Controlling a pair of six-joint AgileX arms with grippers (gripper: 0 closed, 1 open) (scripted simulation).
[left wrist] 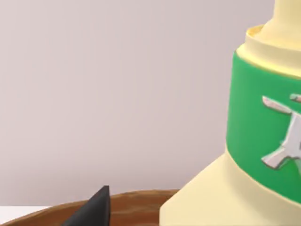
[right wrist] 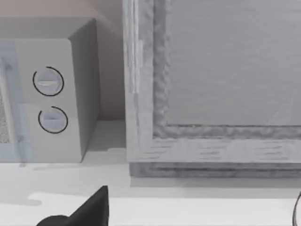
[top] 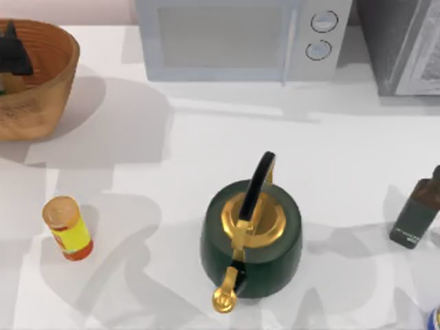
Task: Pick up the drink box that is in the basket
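- Drink box, a slim cream-yellow carton with a green band and a white mark [left wrist: 263,141], looms very close in the left wrist view, standing over the brown rim of the basket at the bottom of that frame.
- In the top view a small patch of yellow and green [top: 7,86] peeks out beneath the left tool inside the large round orange-brown woven wicker basket [top: 51,75], at the upper left of the frame; I take this to be the same carton, though most of it is covered.
- Left tool [top: 14,51], dark and pointed, hangs inside the basket right over the carton; one black fingertip [left wrist: 96,207] juts into the lower part of the wrist frame, apart from the box. Whether the fingers are spread or closed on the carton, I cannot tell.
- Progress, as I judge it: the reach into the basket looks done and the carton is at the fingers; a firm grip is not shown, and the lift out is left.
- Besides that carton, nothing else can be made out in the basket.
- Right tool [right wrist: 89,209] sits idle near the white microwave [top: 240,38]; its finger spacing I cannot tell.
- On the white desk [top: 137,172] stand a round yellow-and-red jar with a golden lid [top: 67,228], a dark green kettle with gold lid and spout [top: 251,237], and a dark bottle [top: 417,214] at the right edge.
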